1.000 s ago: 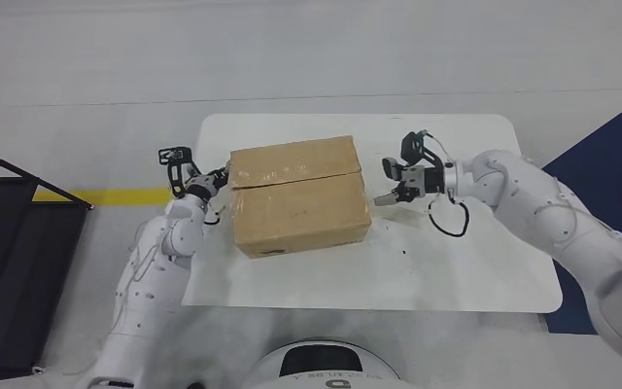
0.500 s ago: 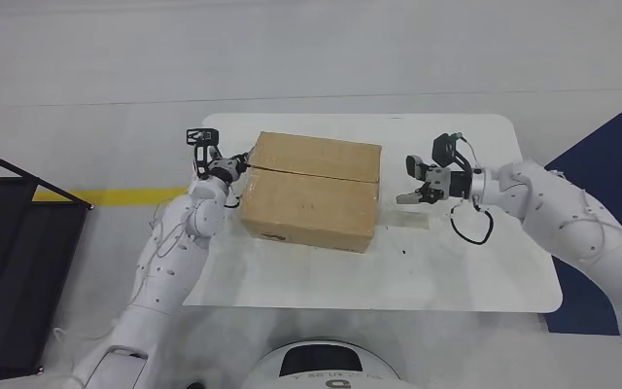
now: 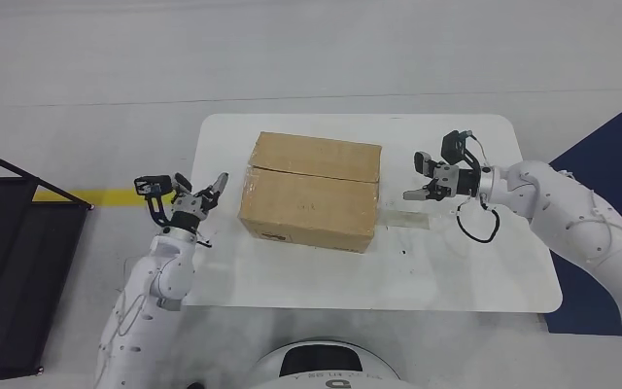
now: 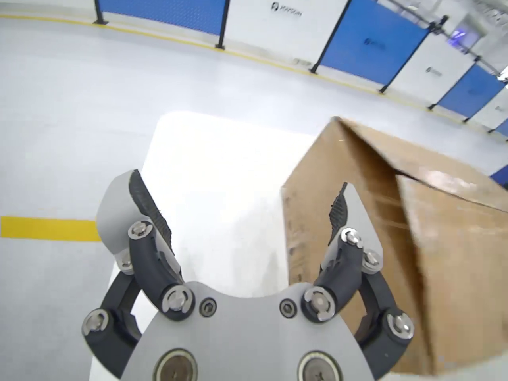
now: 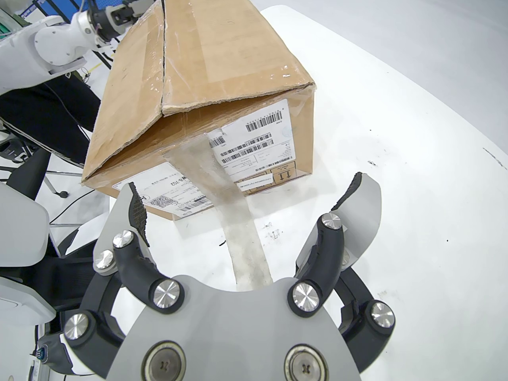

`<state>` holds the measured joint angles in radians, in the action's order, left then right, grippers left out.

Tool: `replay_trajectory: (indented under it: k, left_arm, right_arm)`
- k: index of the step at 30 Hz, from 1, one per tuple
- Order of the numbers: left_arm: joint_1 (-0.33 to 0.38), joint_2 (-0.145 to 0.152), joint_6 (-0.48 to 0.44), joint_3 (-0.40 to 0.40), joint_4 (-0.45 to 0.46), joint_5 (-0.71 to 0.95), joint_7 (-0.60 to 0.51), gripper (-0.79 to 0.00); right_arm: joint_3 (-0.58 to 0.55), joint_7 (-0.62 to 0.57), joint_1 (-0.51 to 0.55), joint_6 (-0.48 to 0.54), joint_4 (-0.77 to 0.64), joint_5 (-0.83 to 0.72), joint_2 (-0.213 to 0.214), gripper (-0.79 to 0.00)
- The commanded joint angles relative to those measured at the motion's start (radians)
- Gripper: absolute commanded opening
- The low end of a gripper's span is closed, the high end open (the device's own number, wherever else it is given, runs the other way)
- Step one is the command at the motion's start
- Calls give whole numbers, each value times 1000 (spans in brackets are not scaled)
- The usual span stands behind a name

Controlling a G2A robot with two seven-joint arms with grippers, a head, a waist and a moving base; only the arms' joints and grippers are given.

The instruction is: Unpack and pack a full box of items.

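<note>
I see box (image 3: 311, 192) sitting mid-bench (image 3: 466, 263), top flaps down, seam parted. My left claw (image 3: 201, 183) spread, empty, at bench's left edge, near box's left end, not touching. Right claw (image 3: 414, 177) spread, empty, near box's right end. Tape strip (image 5: 238, 216) trails from box toward it.

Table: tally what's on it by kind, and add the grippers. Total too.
cardboard box: 1
tape strip, trailing from the box end onto the table: 1
grippers: 2, the left gripper and the right gripper, both open and empty
Total: 4
</note>
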<state>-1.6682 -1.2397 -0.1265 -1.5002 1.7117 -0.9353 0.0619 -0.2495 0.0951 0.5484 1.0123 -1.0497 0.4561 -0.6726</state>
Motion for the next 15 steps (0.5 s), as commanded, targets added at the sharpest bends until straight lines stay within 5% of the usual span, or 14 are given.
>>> replay_trajectory:
  k: [1,9,15]
  left_arm:
    - [-23,1,-22,-2,62,5,2,0]
    - [70,-4,55,57,153,-87,-90,0]
    - [234,-17,154,170,51,-224,-232,0]
  right_arm:
    - [0,0,0,0,0,0,0,0]
    - [0,0,0,0,0,0,0,0]
    - [0,0,0,0,0,0,0,0]
